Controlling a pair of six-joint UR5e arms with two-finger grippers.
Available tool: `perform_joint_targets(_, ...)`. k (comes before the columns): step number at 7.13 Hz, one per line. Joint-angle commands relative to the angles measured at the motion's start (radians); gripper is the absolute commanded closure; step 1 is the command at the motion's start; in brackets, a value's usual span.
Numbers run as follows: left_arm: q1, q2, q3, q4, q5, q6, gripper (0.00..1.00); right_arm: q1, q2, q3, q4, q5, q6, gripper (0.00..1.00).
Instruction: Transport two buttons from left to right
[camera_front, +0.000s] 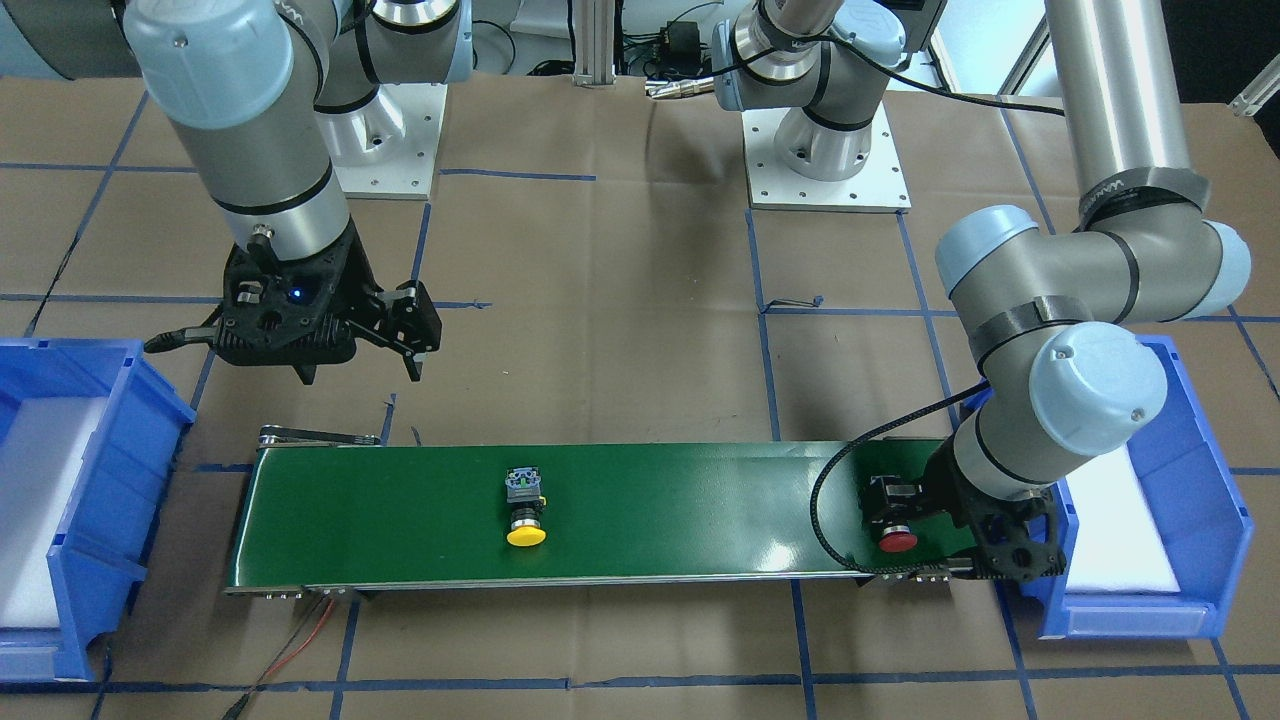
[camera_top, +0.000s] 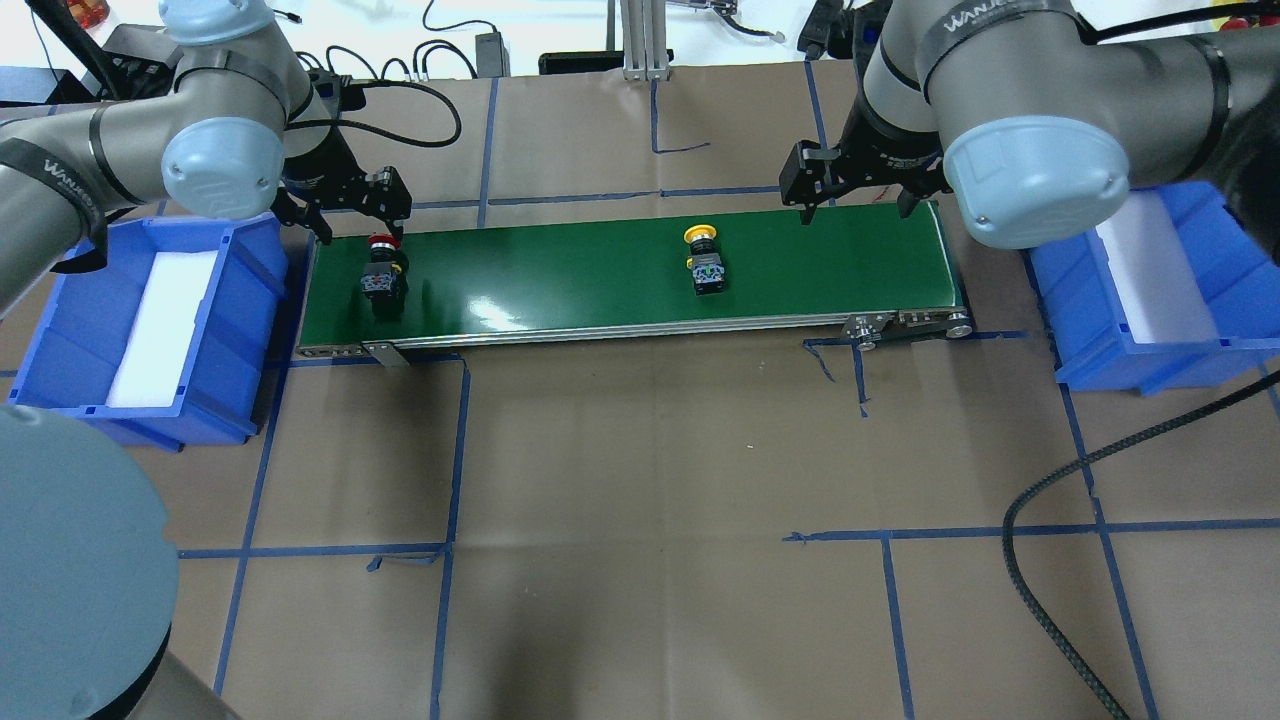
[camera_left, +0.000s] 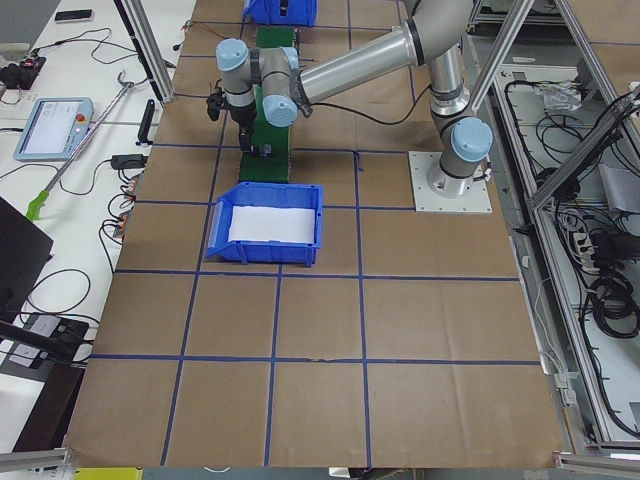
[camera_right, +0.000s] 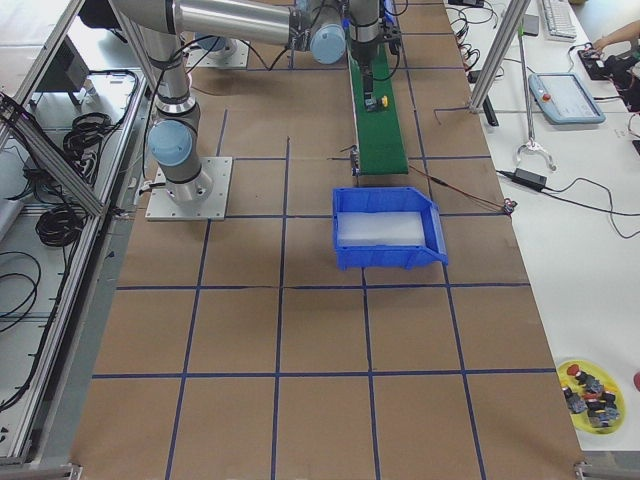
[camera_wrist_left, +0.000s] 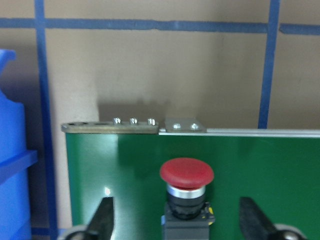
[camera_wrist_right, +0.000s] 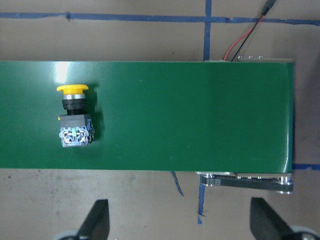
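1. Left gripper (camera_wrist_left: 177, 220) jaws spread either side of the red button (camera_wrist_left: 186, 175), not touching it; button lies on the belt's (camera_top: 560, 280) left end
2. Right gripper (camera_wrist_right: 180, 220) jaws spread, empty, beside the belt's right end
3. Yellow button (camera_top: 703, 262) lies mid-belt
4. Likely step: left retreats; lift straight up so the fingers don't knock the cap

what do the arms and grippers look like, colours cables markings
Both the left arm and right arm are silver tubes with pale blue-grey round joint caps and black bands lettered in white. A ribbed black hose loops along the left one. The left gripper and right gripper are black, angular and two-fingered; the right shows a small blue light.
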Motion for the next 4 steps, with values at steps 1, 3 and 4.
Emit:
perform_joint_targets(1,0.004,0.038,0.09,-0.156,0.0,0.001,0.01,0.002,0.145,-0.125,0.0,0.103,0.007,0.0)
perform_joint_targets(3,-0.001,0.062,0.119,-0.201,0.0,0.004,0.01,0.002,0.2,-0.138,-0.011,0.186,0.008,0.0)
perform_joint_targets(4,-0.003,0.078,0.121,-0.202,0.0,0.012,0.01,0.002,0.21,-0.129,-0.011,0.196,0.008,0.0)
